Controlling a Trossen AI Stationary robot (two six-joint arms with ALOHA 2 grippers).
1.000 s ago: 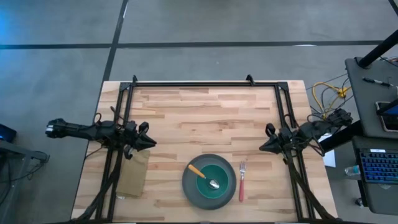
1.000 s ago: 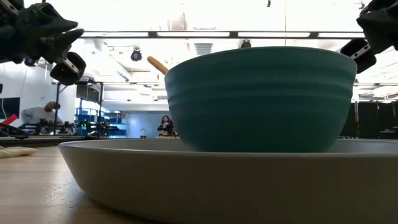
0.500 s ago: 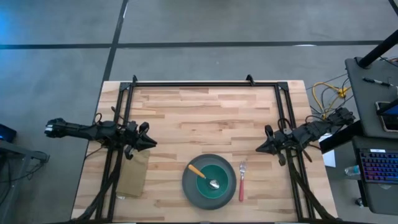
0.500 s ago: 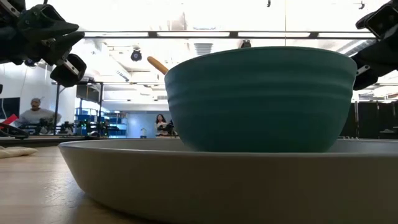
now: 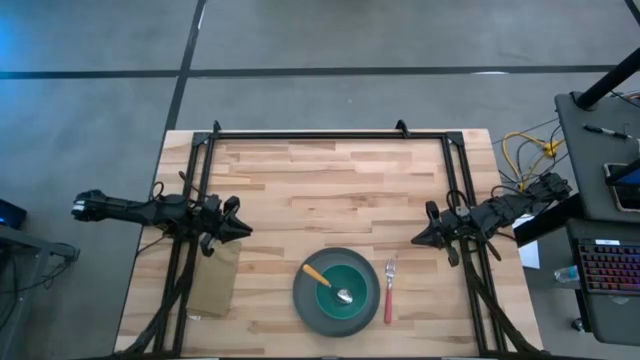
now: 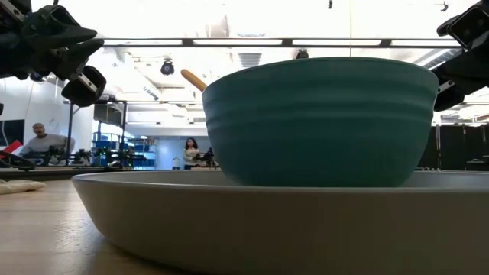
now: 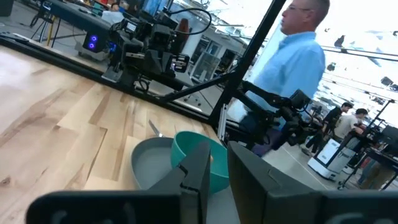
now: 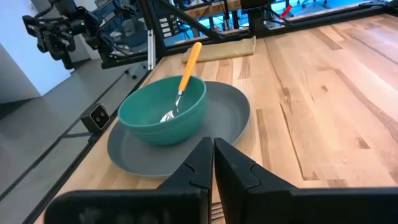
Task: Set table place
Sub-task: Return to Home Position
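On the pale wooden table (image 5: 330, 180) a grey plate (image 5: 305, 305) sits near the near edge with a teal bowl (image 5: 360, 275) standing on it. An orange-handled spoon (image 5: 318, 275) leans in the bowl. A red-handled fork (image 5: 389, 296) lies flat to the plate's right, and a tan napkin (image 5: 215, 282) lies flat to its left. My left gripper (image 5: 240, 229) hovers slightly open above the napkin's far end. My right gripper (image 5: 416, 238) hovers shut just beyond the fork. From the right wrist view the bowl (image 8: 163, 112) and spoon (image 8: 188, 62) lie ahead of the shut fingers.
A black rail frame (image 5: 330, 132) edges the table, and both arms reach in over its side rails. A person in a blue shirt (image 7: 289, 56) stands beyond the table's near edge, and a desk with a keyboard (image 5: 610, 268) stands to the right. Bare wood stretches across the far half.
My right gripper has moved down a little and turned slightly, then held still. The tableware has stayed in place.
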